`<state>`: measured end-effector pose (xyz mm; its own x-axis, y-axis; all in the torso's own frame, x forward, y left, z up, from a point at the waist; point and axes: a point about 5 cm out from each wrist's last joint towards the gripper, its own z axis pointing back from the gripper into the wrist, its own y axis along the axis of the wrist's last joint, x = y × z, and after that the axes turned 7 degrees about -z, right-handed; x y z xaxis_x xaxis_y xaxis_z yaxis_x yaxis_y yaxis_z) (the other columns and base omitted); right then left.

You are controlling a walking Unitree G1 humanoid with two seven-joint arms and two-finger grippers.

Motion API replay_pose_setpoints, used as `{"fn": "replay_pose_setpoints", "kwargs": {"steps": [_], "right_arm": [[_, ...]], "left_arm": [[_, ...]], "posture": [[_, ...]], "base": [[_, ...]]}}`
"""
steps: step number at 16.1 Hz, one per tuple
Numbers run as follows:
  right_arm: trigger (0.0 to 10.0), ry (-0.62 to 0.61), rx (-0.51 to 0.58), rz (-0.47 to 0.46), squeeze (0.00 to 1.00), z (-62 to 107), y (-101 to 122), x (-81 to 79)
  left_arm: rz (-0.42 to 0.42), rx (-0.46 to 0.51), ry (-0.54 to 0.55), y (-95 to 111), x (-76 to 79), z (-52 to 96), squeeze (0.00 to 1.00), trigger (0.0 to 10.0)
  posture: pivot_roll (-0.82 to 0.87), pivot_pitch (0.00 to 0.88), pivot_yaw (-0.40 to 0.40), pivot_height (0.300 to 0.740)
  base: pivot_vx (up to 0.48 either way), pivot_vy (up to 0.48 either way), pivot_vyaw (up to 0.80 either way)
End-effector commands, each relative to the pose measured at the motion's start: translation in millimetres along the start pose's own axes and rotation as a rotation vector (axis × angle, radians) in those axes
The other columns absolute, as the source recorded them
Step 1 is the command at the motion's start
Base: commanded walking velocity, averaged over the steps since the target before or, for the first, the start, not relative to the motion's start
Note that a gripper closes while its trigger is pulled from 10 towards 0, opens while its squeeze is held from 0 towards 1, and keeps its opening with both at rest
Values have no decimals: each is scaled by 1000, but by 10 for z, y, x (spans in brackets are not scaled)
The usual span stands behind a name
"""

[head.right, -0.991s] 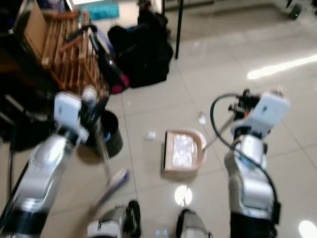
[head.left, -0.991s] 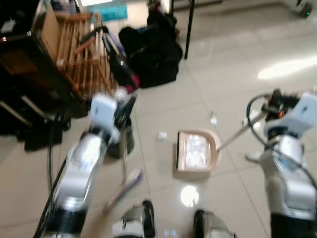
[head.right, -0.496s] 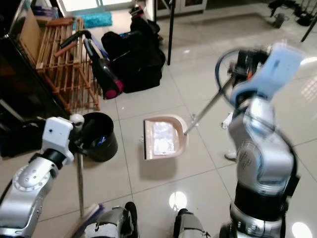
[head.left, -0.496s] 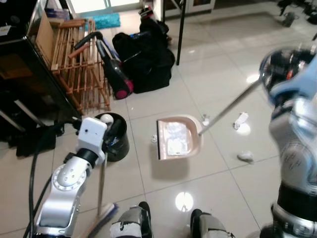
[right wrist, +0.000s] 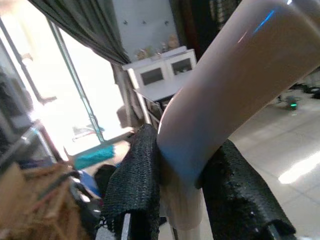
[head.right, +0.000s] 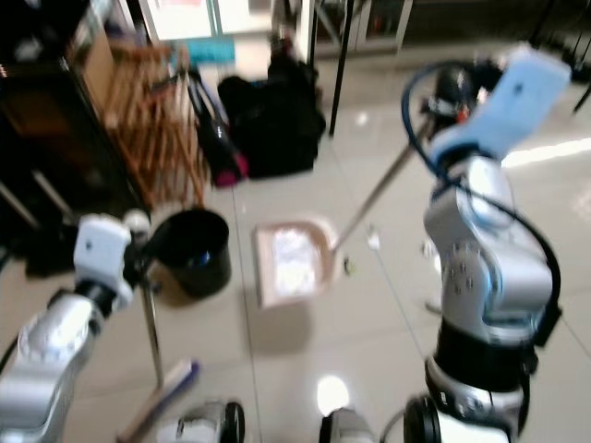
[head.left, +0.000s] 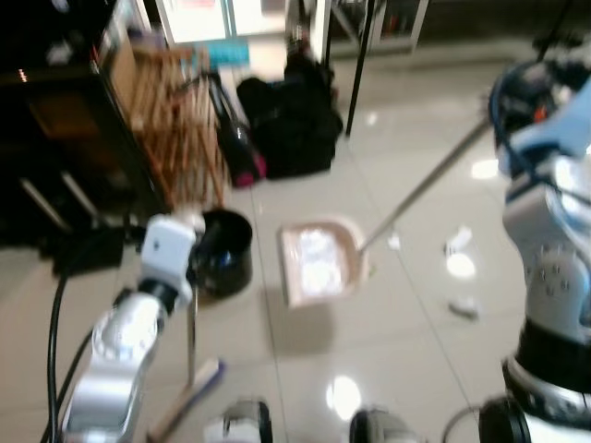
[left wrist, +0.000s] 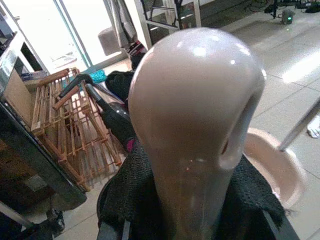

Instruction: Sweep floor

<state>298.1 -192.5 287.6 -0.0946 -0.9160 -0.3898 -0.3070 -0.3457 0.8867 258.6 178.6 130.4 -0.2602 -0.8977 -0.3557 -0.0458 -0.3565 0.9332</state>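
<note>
The left tool (left wrist: 187, 220) is clamped on the rounded top of the broom handle (left wrist: 197, 100), its black padded fingers (left wrist: 127, 200) pressed against either side of the pale knob; from there the thin shaft runs down to the broom head (head.left: 189, 399), which rests on the tiled floor (head.left: 397, 323) near the robot's feet. The right tool (right wrist: 185, 200) grips the upper end of the dustpan handle (right wrist: 235, 85) in the same way, raised high on the robot's right, and the long rod (head.left: 425, 189) slants down from it to the dustpan (head.left: 319, 263), which is held up in the air above the floor ahead. The pan already holds a heap of white scraps, so part of the sweeping looks done. What is left, as far as can be judged: several bits of white litter (head.left: 457, 242) lie on the tiles to the right of the pan, one small piece close to its rear rim and others further out toward the right arm. A black bin (head.left: 224, 251) stands just left of the dustpan, beside the left arm, a likely place to empty the load. Behind are a wooden rack (head.left: 175, 120) and a black bag (head.left: 294, 125). The head views are blurred, so finer debris cannot be made out.
</note>
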Motion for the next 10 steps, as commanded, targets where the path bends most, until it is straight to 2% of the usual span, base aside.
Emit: {"fn": "replay_pose_setpoints", "kwargs": {"steps": [1,10], "right_arm": [[10000,38,37,-41,0,12,142,-92],[10000,54,21,-68,0,-47,282,-194]], "left_arm": [[-11,9,4,45,-8,46,0,10000],[2,-18,18,41,11,94,0,10000]], "posture": [[-10,124,36,740],[-10,132,19,740]], "base": [[356,0,0],[397,0,0]]}}
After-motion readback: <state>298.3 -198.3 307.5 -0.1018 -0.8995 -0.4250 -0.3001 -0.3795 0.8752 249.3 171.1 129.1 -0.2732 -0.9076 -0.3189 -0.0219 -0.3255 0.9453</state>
